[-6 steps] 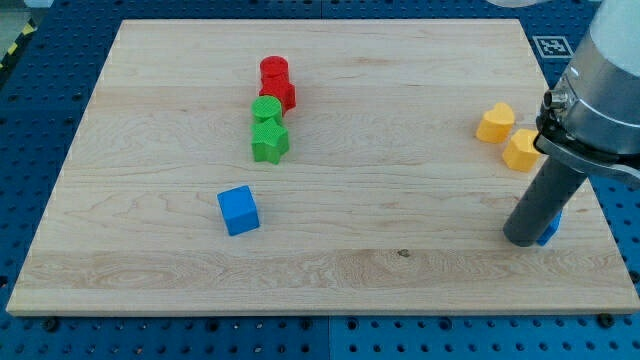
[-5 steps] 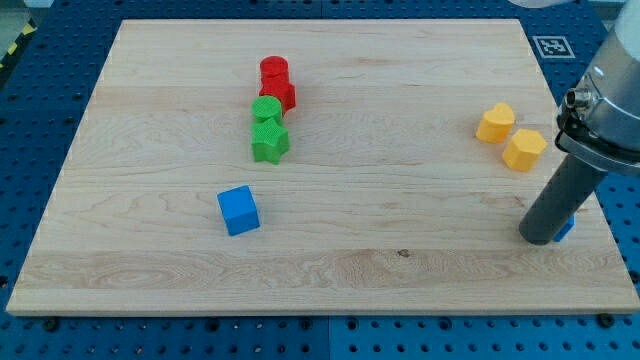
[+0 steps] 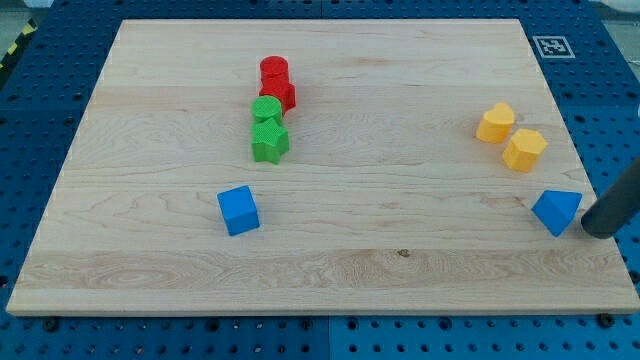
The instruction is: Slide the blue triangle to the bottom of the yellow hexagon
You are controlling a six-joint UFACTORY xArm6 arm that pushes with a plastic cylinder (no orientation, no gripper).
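The blue triangle (image 3: 557, 211) lies near the board's right edge, below and slightly right of the yellow hexagon (image 3: 524, 150). A second yellow block (image 3: 495, 123) sits just up-left of the hexagon. My tip (image 3: 597, 233) is at the view's right edge, just right of the blue triangle, with a small gap between them. Only the rod's lower part shows.
A blue cube (image 3: 238, 210) sits at lower left of centre. Two green blocks (image 3: 268, 129) and two red blocks (image 3: 276, 82) form a column at upper centre-left. The wooden board (image 3: 330, 270) ends just right of the triangle.
The rod has moved right, from over the blue triangle to its right side, uncovering the triangle. The arm's body has left the view. The triangle has shifted a little; the other blocks have not moved.
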